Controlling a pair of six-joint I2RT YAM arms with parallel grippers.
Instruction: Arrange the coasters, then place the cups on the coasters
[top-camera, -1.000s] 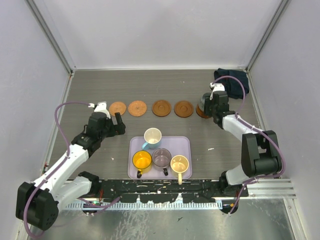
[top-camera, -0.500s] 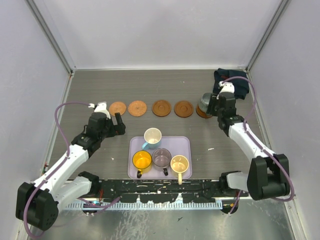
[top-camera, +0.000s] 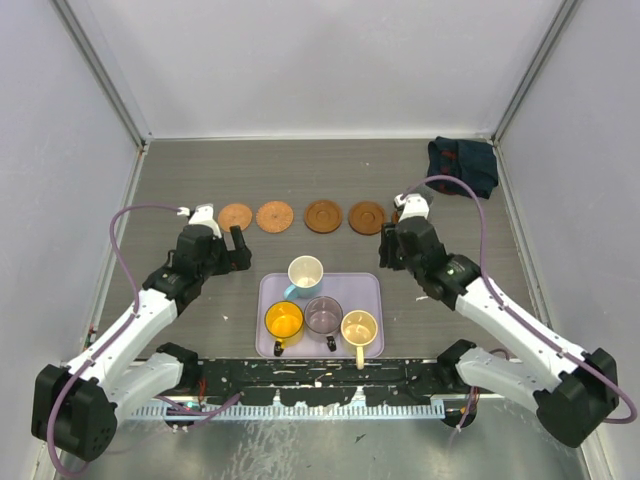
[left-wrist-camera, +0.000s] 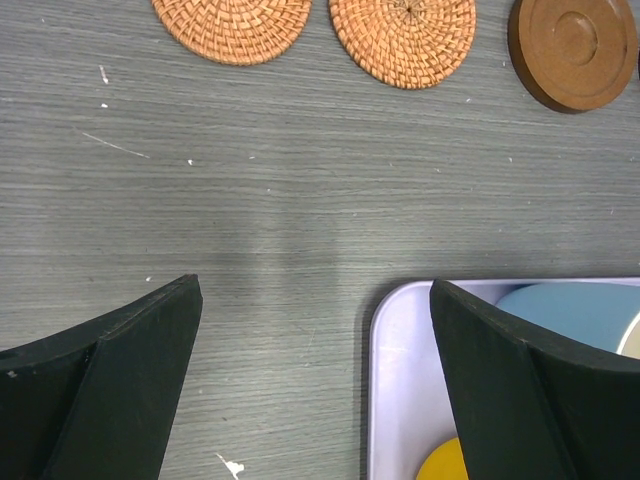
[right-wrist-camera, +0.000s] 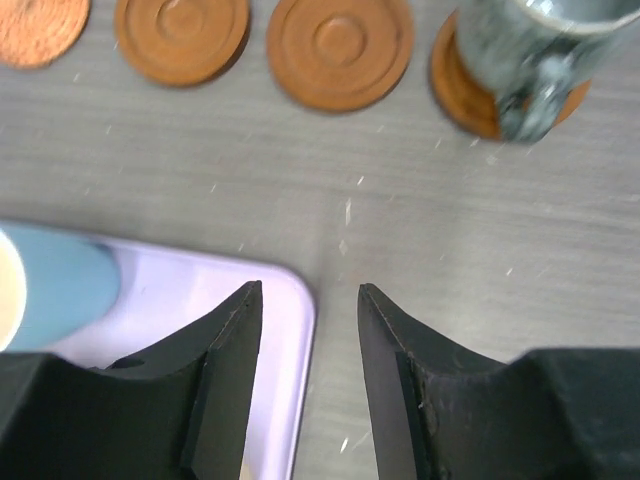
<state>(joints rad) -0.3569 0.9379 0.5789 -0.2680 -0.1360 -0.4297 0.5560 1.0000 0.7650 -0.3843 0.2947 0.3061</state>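
Four coasters lie in a row on the table: (top-camera: 235, 216), (top-camera: 274, 216), (top-camera: 323, 216), (top-camera: 367, 217). In the right wrist view a fifth coaster (right-wrist-camera: 462, 88) carries the grey-green cup (right-wrist-camera: 525, 50); the right arm hides this pair in the top view. The white-and-blue cup (top-camera: 305, 273), orange cup (top-camera: 284, 321), purplish cup (top-camera: 323, 315) and cream cup (top-camera: 359, 328) stand in the lilac tray (top-camera: 370, 285). My right gripper (right-wrist-camera: 310, 290) (top-camera: 388, 247) is open and empty over the tray's far right corner. My left gripper (left-wrist-camera: 315, 285) (top-camera: 238, 245) is wide open, empty, left of the tray.
A dark folded cloth (top-camera: 463, 163) lies at the back right corner. Grey walls close in the table on three sides. The tray's rim (left-wrist-camera: 385, 330) lies under my left gripper's right finger, with the blue cup (left-wrist-camera: 570, 310) just beyond.
The right gripper has drawn away from the grey-green cup, which stays on the rightmost coaster, and has swung left and nearer, towards the tray. The left arm has not moved.
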